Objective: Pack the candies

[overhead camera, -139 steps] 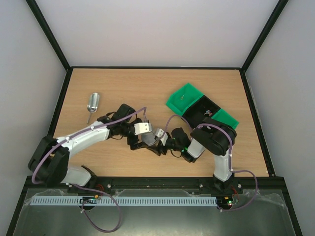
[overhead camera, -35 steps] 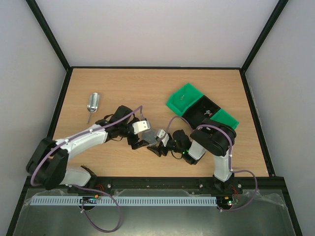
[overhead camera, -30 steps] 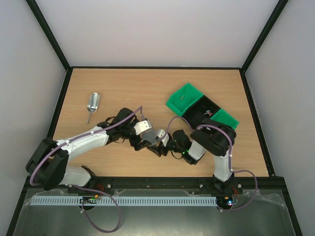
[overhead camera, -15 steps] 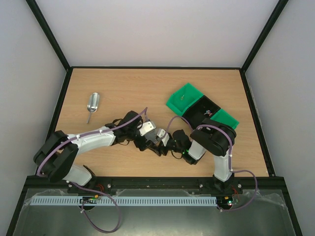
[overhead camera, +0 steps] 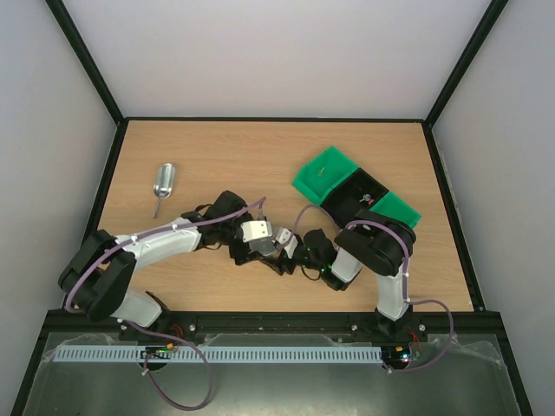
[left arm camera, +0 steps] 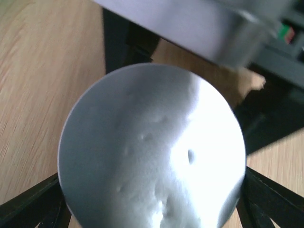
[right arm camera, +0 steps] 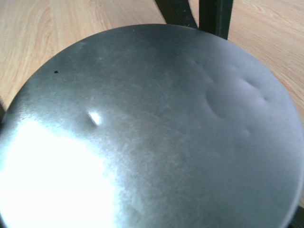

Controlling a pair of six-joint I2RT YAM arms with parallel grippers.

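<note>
A round metal tin fills both wrist views, a pale dented face in the left wrist view [left arm camera: 152, 152] and a darker face in the right wrist view [right arm camera: 156, 128]. In the top view my left gripper [overhead camera: 263, 251] and right gripper [overhead camera: 286, 256] meet at mid-table with the tin hidden between them. Black fingers [left arm camera: 28, 204] flank the tin on both sides in the left wrist view. In the right wrist view only dark slivers show at its edges. A few tiny candies [overhead camera: 365, 199] lie in a black bin [overhead camera: 347, 192]. One gold candy [overhead camera: 323, 171] lies in a green bin [overhead camera: 314, 180].
A metal scoop [overhead camera: 163, 182] lies on the wooden table [overhead camera: 217, 156] at the far left. A second green bin [overhead camera: 397, 208] adjoins the black one on the right. Black frame rails border the table.
My left arm has shifted only slightly, keeping its gripper up against the right gripper and on the tin. The right arm has barely moved. The scoop and bins are as before.
</note>
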